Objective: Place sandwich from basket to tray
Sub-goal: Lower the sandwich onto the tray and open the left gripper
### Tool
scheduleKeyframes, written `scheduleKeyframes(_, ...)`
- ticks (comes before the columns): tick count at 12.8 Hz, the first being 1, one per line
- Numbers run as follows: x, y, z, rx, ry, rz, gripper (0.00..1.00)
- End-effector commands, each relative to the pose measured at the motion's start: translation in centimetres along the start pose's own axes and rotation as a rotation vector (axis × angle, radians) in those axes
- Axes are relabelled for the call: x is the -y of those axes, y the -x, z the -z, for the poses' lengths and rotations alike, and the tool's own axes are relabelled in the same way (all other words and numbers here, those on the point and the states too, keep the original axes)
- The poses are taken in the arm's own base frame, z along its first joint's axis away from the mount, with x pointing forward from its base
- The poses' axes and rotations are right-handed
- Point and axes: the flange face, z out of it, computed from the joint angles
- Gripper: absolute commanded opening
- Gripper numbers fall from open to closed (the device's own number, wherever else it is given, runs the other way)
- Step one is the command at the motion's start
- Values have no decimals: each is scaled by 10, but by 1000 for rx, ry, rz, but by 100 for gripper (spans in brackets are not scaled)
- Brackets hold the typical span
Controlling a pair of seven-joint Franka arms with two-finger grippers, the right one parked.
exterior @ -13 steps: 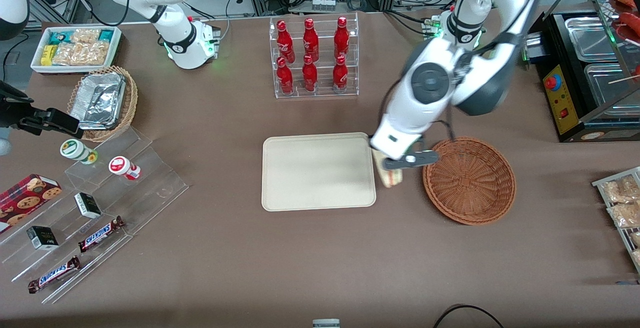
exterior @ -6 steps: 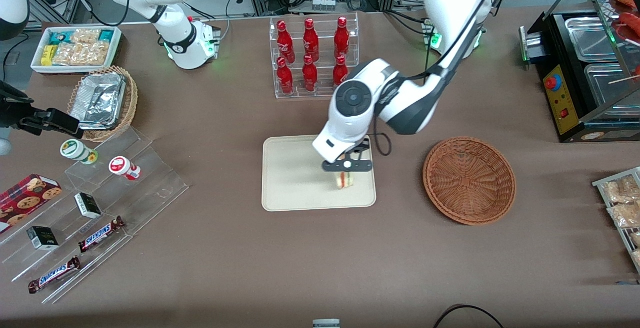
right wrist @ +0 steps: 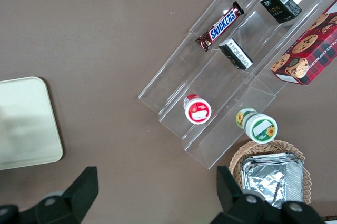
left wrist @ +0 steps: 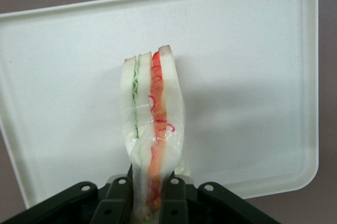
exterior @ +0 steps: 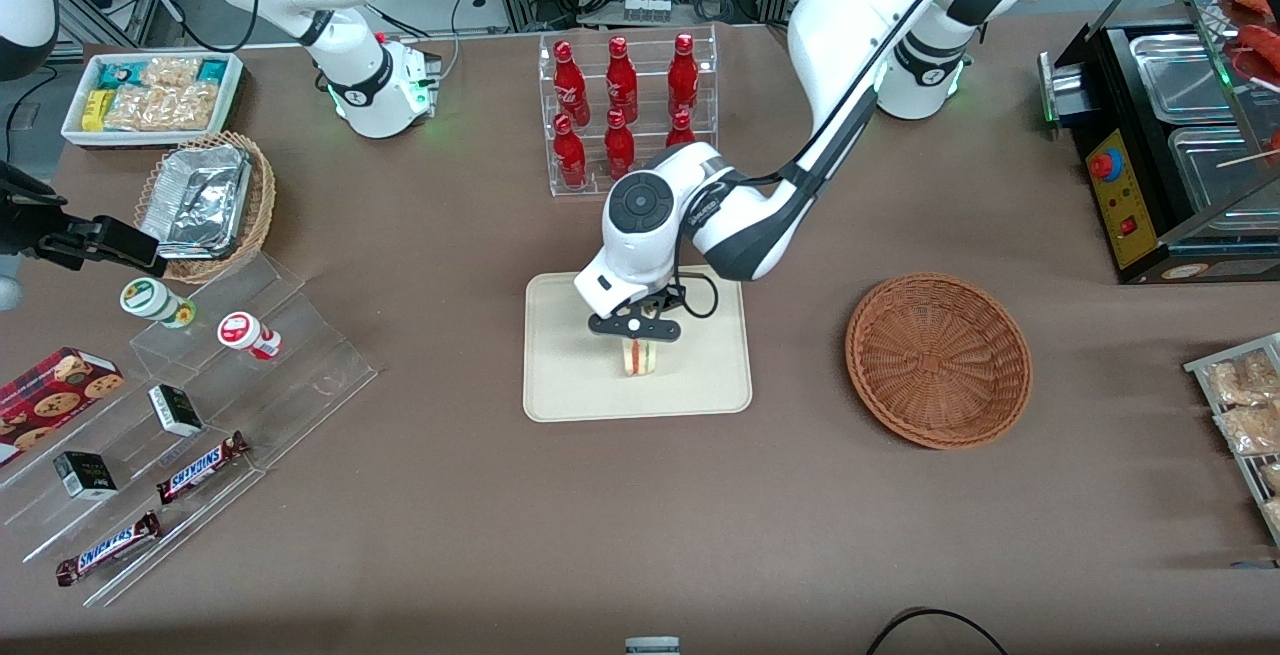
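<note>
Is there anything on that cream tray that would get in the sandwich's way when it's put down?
Nothing visible does. The gripper is shut on the sandwich and holds it above the tray, whose surface under and around the sandwich is bare. The basket sits apart, toward the working arm's end.

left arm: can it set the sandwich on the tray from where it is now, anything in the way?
Probably yes. The gripper is shut on the sandwich directly above the tray, and the tray surface under it is bare in the wrist view. The basket sits well aside toward the working arm's end.
</note>
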Motion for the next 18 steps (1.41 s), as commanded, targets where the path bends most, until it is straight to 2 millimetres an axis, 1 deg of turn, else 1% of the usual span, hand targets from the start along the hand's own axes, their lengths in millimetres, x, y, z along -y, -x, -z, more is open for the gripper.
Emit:
scheduleKeyframes(1,-12,-4,-8,-22,-10,-3,19)
scheduleKeyframes(3,-10,-6,-11,-22,-13,-1,19)
scheduleKeyframes(4,-9,-6,-17,-16,-18,-1,19)
scheduleKeyframes(6,-8,-7,-21,-32,-39,-19,19)
scheduleKeyframes(8,-7,-7,-29,-25,-45,-19,20)
scheduleKeyframes(9,-9,-8,-30,-34,-35,-19,22)
scheduleKeyframes(10,-9,-9,-30,-38,-30,-19,34)
scheduleKeyframes(11,-10,-7,-31,-36,-29,-21,59)
scheduleKeyframes(12,-10,-8,-31,-36,-30,-20,98)
scheduleKeyframes(14,-9,-9,-27,-40,-28,-17,100)
scheduleKeyframes(16,-9,-11,-15,-54,-19,-12,100)
scheduleKeyframes(18,-8,-17,12,-84,3,18,100)
